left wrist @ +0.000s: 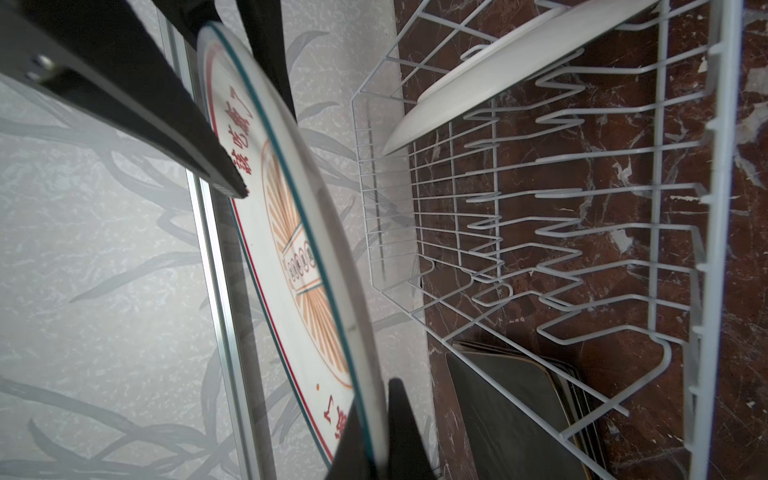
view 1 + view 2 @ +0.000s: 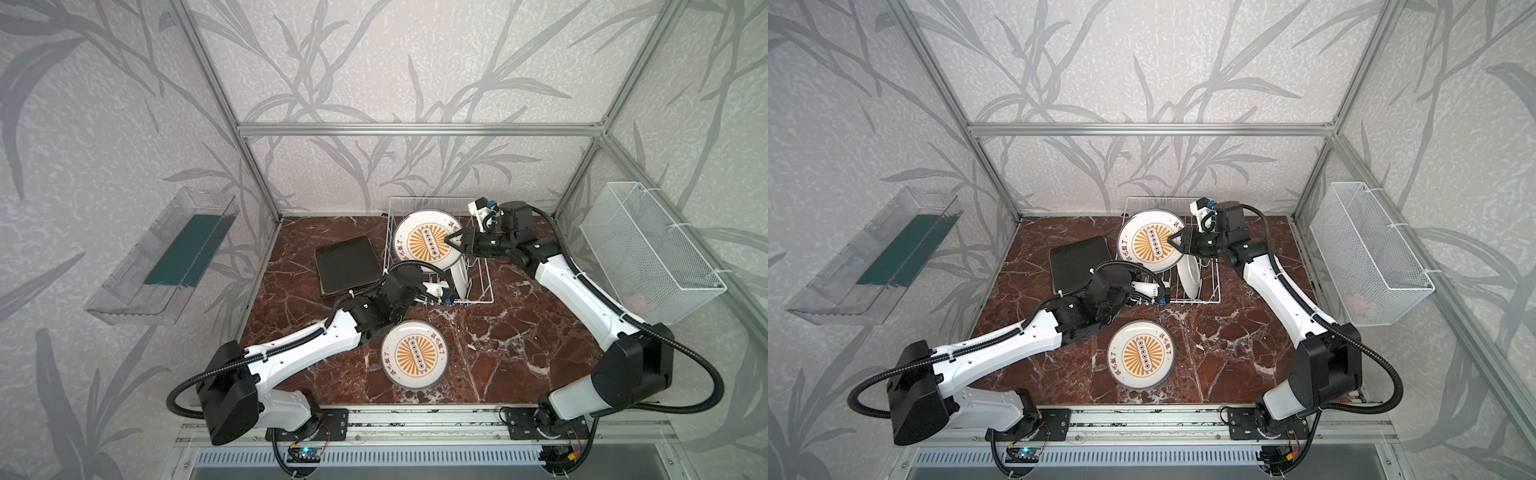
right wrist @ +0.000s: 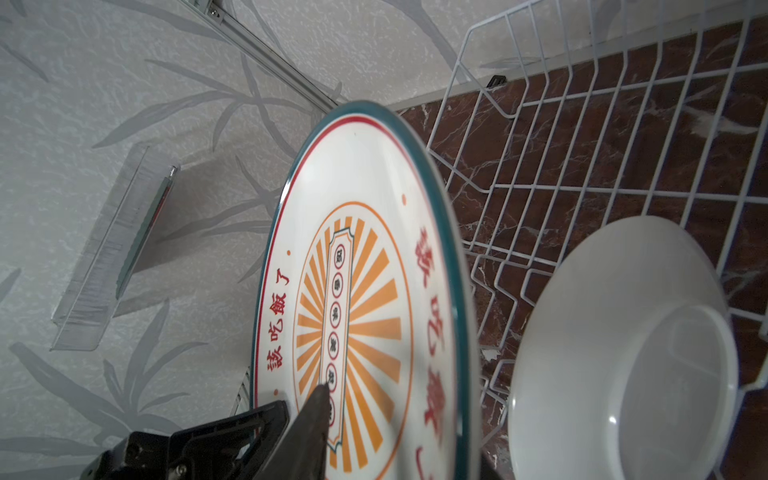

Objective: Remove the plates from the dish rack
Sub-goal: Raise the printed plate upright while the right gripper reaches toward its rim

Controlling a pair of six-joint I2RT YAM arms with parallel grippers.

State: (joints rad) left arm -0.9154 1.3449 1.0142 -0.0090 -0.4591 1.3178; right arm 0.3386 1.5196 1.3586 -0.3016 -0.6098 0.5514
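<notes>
While left gripper (image 1: 375, 424) clamps the round white orange-sunburst plate (image 2: 428, 241), release only once right gripper (image 2: 452, 241), straddling its rim, grip unconfirmed, holds firm.

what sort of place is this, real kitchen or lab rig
Most likely a robot test cell dressed as a kitchen: an aluminium frame holds wallpapered panels, the left arm and right arm are mounted on a front rail, and a dish rack sits on a marble-look tabletop.

Square plates (image 2: 348, 266) left of dish rack (image 2: 478, 291), round plate (image 2: 414, 354) before it.
</notes>
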